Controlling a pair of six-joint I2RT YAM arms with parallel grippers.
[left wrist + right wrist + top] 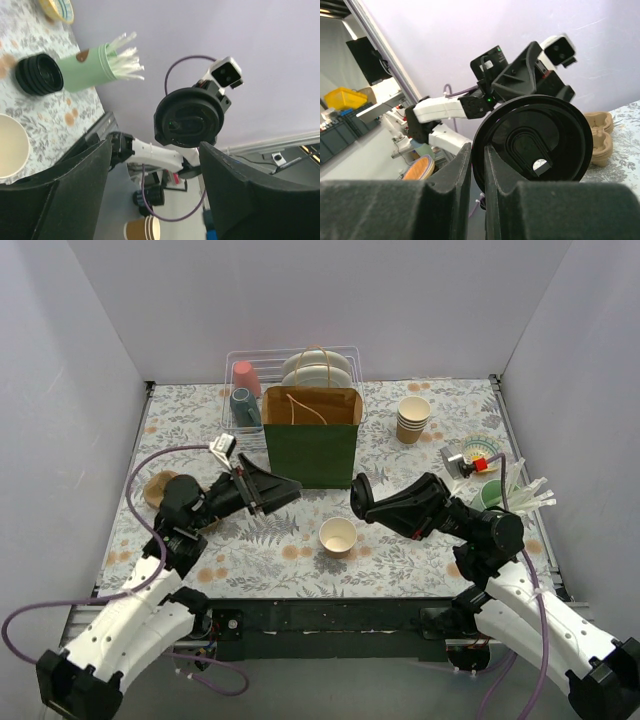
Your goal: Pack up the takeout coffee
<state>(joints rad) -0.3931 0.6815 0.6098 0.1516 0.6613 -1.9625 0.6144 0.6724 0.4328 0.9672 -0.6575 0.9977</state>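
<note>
No lidded brown cup shows in any view. A single lidless paper cup (338, 536) stands upright in front of the green and brown paper bag (311, 438); its rim also shows in the left wrist view (7, 145). My right gripper (360, 496) is shut on the rim of a loose black lid (532, 142), held on edge in the air above and right of that cup. The lid also faces the left wrist camera (189, 117). My left gripper (286, 488) is open and empty, left of the cup and pointing at the lid.
A stack of lidless tan cups (413, 419) stands right of the bag. A dish rack (290, 375) with cups and plates is behind it. A green holder of straws (500, 495), a stack of black lids (39, 74) and a small bowl (480, 447) are at the right. A cardboard carrier (160, 488) lies at the left.
</note>
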